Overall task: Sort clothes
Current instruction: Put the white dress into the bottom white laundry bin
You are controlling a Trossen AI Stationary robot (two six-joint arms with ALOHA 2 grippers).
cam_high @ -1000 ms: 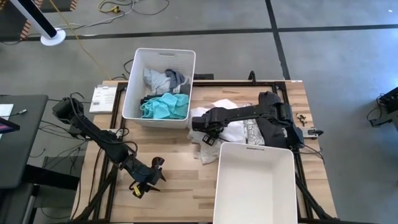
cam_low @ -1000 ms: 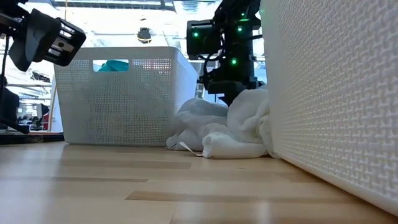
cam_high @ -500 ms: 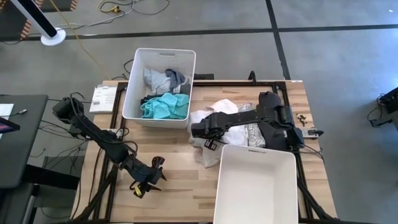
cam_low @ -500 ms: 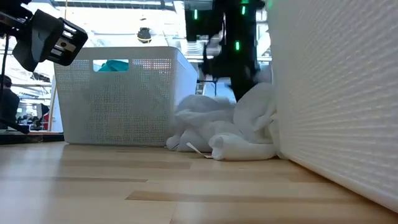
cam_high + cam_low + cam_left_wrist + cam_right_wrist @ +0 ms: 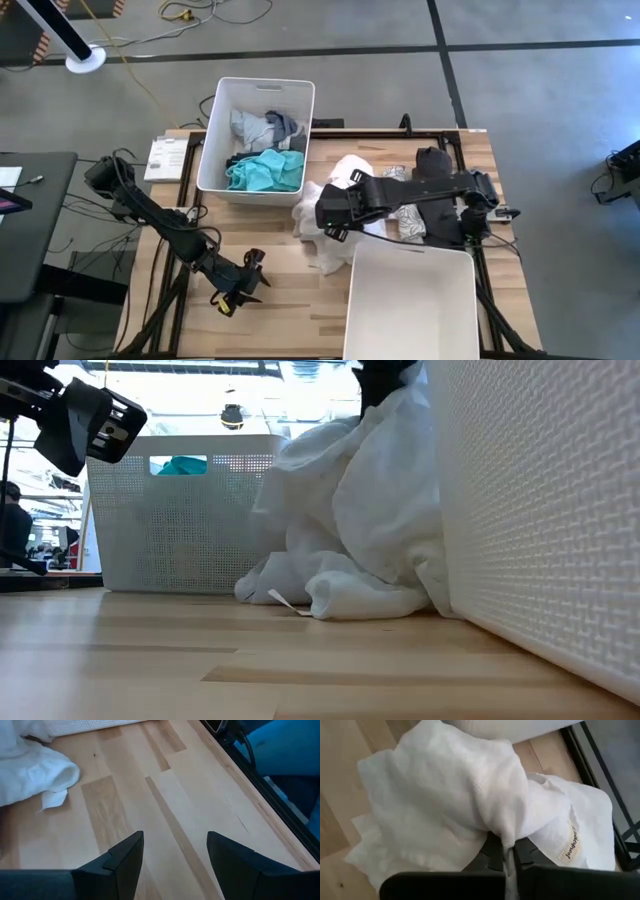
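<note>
white garment (image 5: 445, 795), illegible label (image 5: 574, 841)

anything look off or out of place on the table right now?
Nothing stands out. The right gripper is shut on a white fabric garment, lifting it beside the empty white plastic bin. The left gripper hangs open over bare wood.

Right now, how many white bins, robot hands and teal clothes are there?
White bins: 2 (far bin, near bin)
Robot hands: 2 (left hand open, right hand shut on the white garment)
Teal clothes: 1
Total: 5
</note>
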